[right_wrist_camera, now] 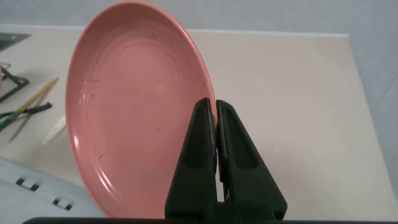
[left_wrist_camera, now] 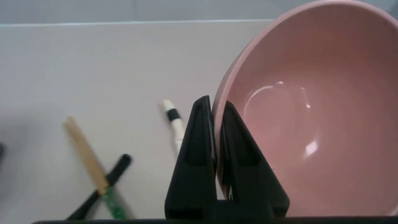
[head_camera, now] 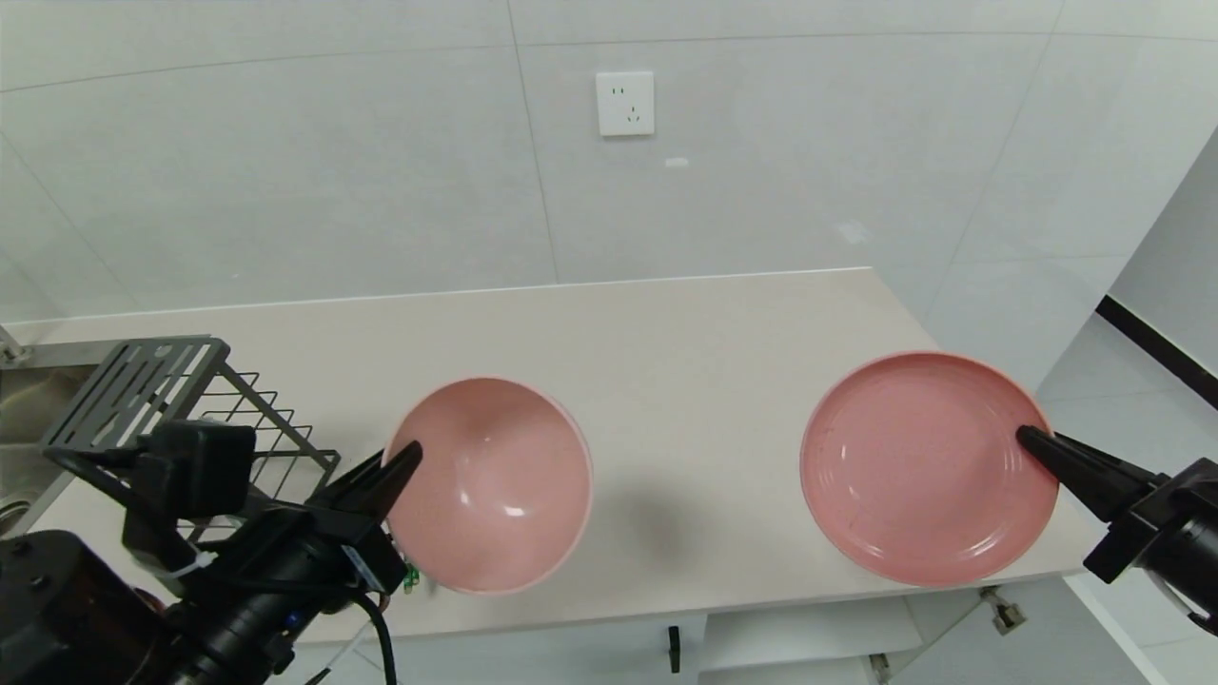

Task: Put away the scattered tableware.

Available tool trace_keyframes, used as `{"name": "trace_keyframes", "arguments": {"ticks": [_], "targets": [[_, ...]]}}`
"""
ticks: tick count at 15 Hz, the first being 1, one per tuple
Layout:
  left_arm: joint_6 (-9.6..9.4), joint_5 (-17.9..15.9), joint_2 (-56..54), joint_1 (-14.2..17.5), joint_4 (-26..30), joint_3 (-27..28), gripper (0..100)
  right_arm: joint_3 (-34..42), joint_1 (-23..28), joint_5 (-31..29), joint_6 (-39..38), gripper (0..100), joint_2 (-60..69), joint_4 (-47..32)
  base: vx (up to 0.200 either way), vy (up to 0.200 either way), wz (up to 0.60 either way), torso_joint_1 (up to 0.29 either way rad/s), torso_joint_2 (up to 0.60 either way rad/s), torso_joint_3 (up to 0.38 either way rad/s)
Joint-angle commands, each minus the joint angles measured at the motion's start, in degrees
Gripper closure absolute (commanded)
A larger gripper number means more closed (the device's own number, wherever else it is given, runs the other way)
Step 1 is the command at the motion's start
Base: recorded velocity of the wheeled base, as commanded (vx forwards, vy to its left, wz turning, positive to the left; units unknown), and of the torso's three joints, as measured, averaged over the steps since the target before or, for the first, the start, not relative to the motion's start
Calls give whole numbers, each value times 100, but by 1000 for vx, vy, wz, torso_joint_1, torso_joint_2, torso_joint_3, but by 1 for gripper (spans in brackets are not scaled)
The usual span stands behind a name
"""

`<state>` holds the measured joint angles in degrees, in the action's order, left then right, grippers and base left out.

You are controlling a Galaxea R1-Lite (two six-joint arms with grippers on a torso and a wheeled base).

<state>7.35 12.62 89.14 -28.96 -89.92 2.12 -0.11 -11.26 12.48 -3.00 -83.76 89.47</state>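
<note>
Well, starting at my far left, a dark metal wire dish rack (head_camera: pixel 190 400) stands at the end of the pale beige countertop (head_camera: pixel 685 381), beside a steel sink edge. Just right of it is my left pincer (head_camera: pixel 411 447), and its two black fingers are pressed together on the rim of a glossy pink round bowl (head_camera: pixel 495 485) — one finger inside the wall, one outside. From my left wrist, the pincer (left_wrist_camera: pixel 216 104) grips that rim at the bowl's near left side, and the bowl (left_wrist_camera: pixel 311 124) spreads away from the fingers with its opening tilted towards the camera. It looks raised off the counter, with a soft shadow on the surface beside it.

Down on the counter by my fingers lie loose pieces: a pale wooden stick (left_wrist_camera: pixel 87 155), a black-handled utensil with a green part (left_wrist_camera: pixel 106 186) crossing it, and a short white piece with a black band (left_wrist_camera: pixel 174 121) next to the bowl's wall.

Farther right, well apart from the bowl, a flat pink round plate (head_camera: pixel 913 466) hangs over the counter's right end. My right pincer (head_camera: pixel 1023 433) is clamped on its right rim — seen from the wrist (right_wrist_camera: pixel 214 102), the fingers close on the edge while the plate (right_wrist_camera: pixel 137 112) tilts up, its face showing.
</note>
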Motion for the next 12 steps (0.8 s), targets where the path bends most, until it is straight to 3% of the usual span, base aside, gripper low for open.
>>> {"name": "trace_keyframes", "arguments": {"ticks": [1,2,4,8,11,12], "targets": [[-199,-5,-380,392,-8,-124,100,11,-7,0,1,100,-114,1,0,0,0,0,0,0],[-331,13,-459,444,-8,-212,100,11,-7,-44,1,100,-123,-17,0,0,0,0,0,0],[-331,13,-450,436,-8,-212,100,11,-7,-229,1,100,-97,-35,0,0,0,0,0,0],[-357,13,-459,400,-8,-212,100,11,-7,-484,1,100,-79,-52,-200,0,0,11,6,1],[-357,13,-441,400,-8,-212,100,11,-7,-492,1,100,70,-166,0,0,0,0,0,0],[-357,21,-415,400,-8,-212,100,11,-7,-501,1,100,167,-351,0,0,-600,-12,-12,7]]}}
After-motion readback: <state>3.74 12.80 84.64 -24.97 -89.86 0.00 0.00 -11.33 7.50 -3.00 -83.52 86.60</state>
